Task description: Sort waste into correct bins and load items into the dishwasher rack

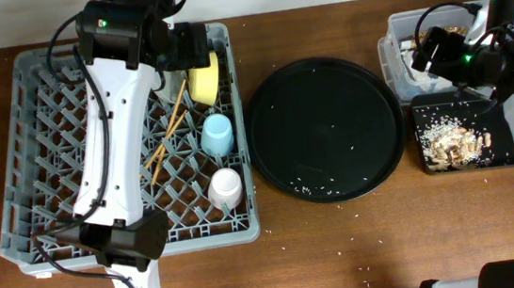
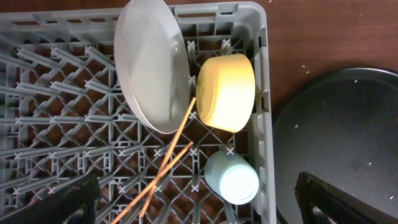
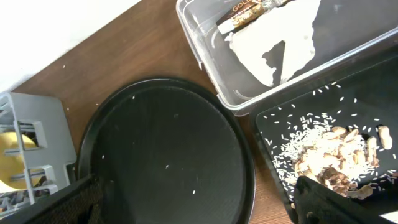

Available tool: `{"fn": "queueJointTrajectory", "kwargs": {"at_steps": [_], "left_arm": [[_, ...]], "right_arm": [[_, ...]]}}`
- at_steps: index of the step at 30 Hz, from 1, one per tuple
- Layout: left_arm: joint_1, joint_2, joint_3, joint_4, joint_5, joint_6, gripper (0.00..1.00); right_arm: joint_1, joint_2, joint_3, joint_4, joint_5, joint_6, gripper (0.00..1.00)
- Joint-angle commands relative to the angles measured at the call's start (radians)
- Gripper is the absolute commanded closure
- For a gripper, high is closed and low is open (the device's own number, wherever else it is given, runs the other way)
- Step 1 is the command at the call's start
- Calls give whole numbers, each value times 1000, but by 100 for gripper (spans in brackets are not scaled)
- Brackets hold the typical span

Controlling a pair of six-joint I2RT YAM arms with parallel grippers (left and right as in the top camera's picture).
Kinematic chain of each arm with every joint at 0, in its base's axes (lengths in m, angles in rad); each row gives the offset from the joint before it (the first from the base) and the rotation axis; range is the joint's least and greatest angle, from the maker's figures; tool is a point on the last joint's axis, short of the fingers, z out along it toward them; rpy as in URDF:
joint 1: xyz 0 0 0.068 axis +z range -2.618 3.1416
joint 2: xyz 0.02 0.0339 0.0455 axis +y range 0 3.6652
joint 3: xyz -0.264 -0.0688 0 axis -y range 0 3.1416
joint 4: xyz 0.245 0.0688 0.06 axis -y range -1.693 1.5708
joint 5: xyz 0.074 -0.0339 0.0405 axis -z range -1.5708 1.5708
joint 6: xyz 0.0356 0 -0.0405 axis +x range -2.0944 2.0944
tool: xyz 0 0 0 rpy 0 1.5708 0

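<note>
The grey dishwasher rack (image 1: pixel 49 145) holds the yellow bowl (image 1: pixel 203 79), the light blue cup (image 1: pixel 217 135), the white cup (image 1: pixel 226 188) and the chopsticks (image 1: pixel 167 134). The left wrist view shows the rack (image 2: pixel 56 106) with the white plate (image 2: pixel 151 68) standing on edge, the bowl (image 2: pixel 227 92), the blue cup (image 2: pixel 234 178) and the chopsticks (image 2: pixel 166 165). My left gripper (image 2: pixel 199 211) is open and empty above the rack's far right part. My right gripper (image 3: pixel 199 208) is open and empty. The clear tub (image 3: pixel 205 62) holds a napkin (image 3: pixel 280 43) and a wrapper (image 3: pixel 245 12). The flat black tray (image 3: pixel 273 124) holds food scraps (image 3: pixel 336 155).
The large round black tray (image 1: pixel 324 128) lies between the rack and the bins, with a few rice grains on it. My right gripper hovers near its right edge (image 3: pixel 168 149). Loose grains dot the wooden table (image 1: pixel 343 249) in front.
</note>
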Motion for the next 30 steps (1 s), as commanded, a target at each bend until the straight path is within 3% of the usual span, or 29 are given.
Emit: {"fn": "queueJointTrajectory", "kwargs": {"at_steps": [1,3,6,10,16,24,30], "left_arm": [[-1,3,2,2,11,1,1],[-1,3,2,2,11,1,1],[-1,3,2,1,11,1,1],[-1,3,2,2,11,1,1],[-1,3,2,1,11,1,1],[-1,3,2,2,11,1,1],[-1,3,2,2,11,1,1]], "right_arm": [[1,-2,2,0,78,4,2],[39,-62,-14,66,194,-61,2],[129,-256,-222,343,194,-232,2],[162,-673,-750,726,136,-232,2],[162,-1263,-1403,950,137,-232,2],[162,-1533,-1629,999,99,-232,1],[162,-1547,-1629,957,100,-232,2]]}}
